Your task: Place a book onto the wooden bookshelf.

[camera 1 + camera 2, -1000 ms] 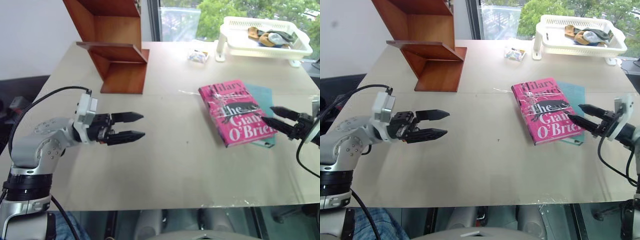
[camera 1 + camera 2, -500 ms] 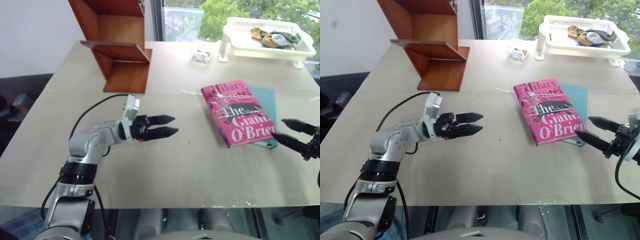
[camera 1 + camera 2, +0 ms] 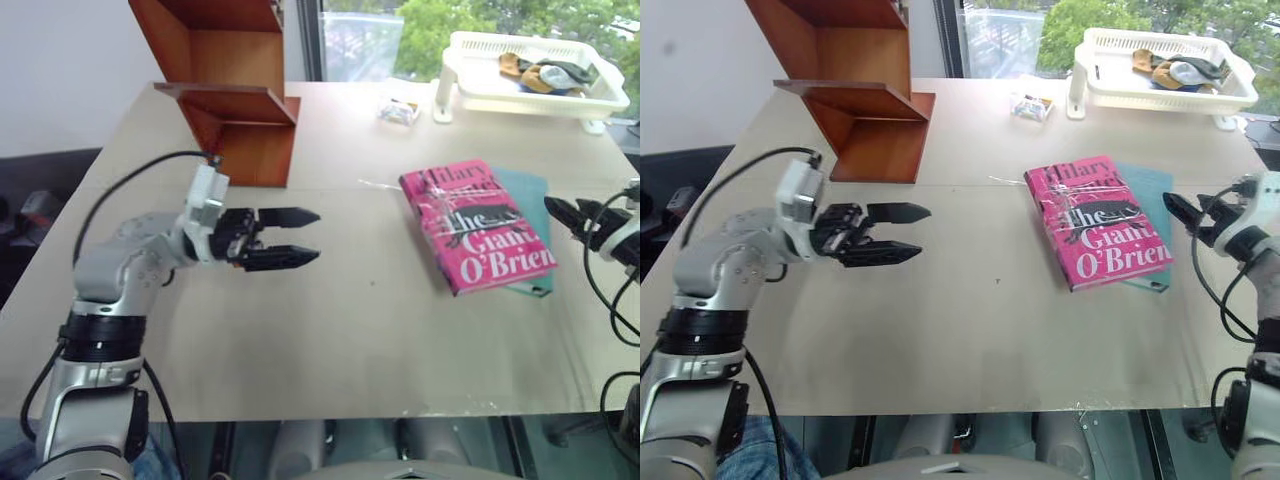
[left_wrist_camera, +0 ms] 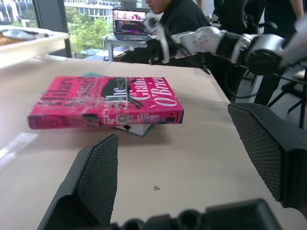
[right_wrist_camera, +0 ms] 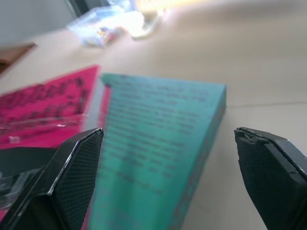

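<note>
Fingers spread wide on both grippers, nothing held. Right gripper (image 3: pixel 1180 212) hovering just off the right edge of the book (image 3: pixel 1098 220), aimed at the teal book (image 5: pixel 158 158) underneath. Better to catch the pink edge alone, else both lift together. Left gripper (image 3: pixel 285 238) well short of it, over bare table (image 3: pixel 350 330). Wooden bookshelf (image 3: pixel 235 100) away at the far left corner. White basket (image 3: pixel 535 75) and a small packet (image 3: pixel 397 112) behind, out of the path.

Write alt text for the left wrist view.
A pink book lies flat on a beige table, on top of a teal book, seen between the left gripper's open black fingers. Beyond it, the right gripper reaches toward the books.
</note>
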Tool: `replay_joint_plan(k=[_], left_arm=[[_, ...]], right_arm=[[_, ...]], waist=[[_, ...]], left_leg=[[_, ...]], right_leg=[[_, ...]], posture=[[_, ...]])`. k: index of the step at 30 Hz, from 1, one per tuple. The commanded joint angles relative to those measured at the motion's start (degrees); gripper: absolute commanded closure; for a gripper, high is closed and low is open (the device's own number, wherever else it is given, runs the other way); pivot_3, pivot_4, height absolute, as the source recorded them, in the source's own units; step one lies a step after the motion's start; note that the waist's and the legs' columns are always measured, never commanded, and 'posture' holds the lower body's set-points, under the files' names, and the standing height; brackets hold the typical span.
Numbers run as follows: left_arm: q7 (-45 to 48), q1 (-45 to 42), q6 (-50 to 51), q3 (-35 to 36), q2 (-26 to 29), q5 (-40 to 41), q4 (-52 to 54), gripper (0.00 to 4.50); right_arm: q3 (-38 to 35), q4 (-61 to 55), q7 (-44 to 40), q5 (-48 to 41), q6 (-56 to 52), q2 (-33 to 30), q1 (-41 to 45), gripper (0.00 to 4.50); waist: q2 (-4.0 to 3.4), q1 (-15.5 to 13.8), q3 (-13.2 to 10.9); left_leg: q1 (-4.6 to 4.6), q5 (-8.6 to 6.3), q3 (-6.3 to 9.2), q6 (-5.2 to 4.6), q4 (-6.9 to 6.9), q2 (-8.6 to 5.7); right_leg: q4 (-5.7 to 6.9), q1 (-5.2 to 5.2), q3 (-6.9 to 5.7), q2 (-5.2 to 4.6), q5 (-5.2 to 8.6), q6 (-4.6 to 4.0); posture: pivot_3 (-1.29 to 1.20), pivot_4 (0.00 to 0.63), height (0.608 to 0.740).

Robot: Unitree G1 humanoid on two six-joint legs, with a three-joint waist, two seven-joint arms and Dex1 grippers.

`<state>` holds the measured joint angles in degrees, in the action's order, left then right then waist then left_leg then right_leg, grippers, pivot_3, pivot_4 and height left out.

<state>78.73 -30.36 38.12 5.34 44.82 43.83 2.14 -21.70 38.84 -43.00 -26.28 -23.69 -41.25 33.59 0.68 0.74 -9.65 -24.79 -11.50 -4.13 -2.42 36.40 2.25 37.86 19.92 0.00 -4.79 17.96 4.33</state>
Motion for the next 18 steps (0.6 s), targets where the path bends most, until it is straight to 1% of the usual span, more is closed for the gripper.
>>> replay_joint_plan(k=[1,5,9,14,18], left_arm=[[0.6,0.7,-2.0,3.1,2.6,-0.3,3.0,0.31],[-0.4,2.8,-2.4,4.7,4.1,-0.3,3.9,0.31],[-1.4,4.8,-2.3,5.7,4.3,-0.1,5.4,0.31],[-2.5,6.2,-2.2,6.4,4.3,0.1,6.3,0.31],[-2.6,6.5,-2.1,6.6,4.6,0.1,6.3,0.31]], right_arm=[[2.8,10.3,-2.2,4.7,5.9,-0.8,4.4,0.00],[5.3,16.5,-8.9,6.1,6.9,0.2,7.7,0.00],[7.6,16.2,-15.9,6.9,7.8,1.5,7.5,0.00],[9.0,13.7,-19.5,7.1,7.9,3.9,5.9,0.00],[9.4,10.0,-19.7,6.6,6.8,6.3,4.4,0.00]], waist=[[-0.01,-0.2,0.0],[-0.01,0.2,0.0],[-0.01,0.5,0.0],[0.00,0.5,0.0],[0.00,0.4,0.0]], left_leg=[[-0.03,0.00,0.00,0.00,-0.01,0.00],[-0.02,0.00,-0.08,0.00,-0.02,0.01],[0.03,0.00,-0.07,0.01,-0.01,0.06],[0.04,0.00,-0.06,0.01,-0.01,0.10],[0.04,0.01,-0.06,0.01,-0.01,0.11]], right_leg=[[0.00,0.03,0.00,-0.01,0.00,0.00],[0.00,0.05,0.07,-0.01,0.00,0.00],[0.06,0.03,0.07,0.04,0.00,0.01],[0.08,0.03,0.07,0.06,-0.01,0.00],[0.08,0.03,0.07,0.06,-0.01,0.00]], posture=[[0.00,0.150,0.740],[0.00,0.150,0.740],[0.00,0.150,0.740],[0.00,0.150,0.740],[0.00,0.150,0.740]])
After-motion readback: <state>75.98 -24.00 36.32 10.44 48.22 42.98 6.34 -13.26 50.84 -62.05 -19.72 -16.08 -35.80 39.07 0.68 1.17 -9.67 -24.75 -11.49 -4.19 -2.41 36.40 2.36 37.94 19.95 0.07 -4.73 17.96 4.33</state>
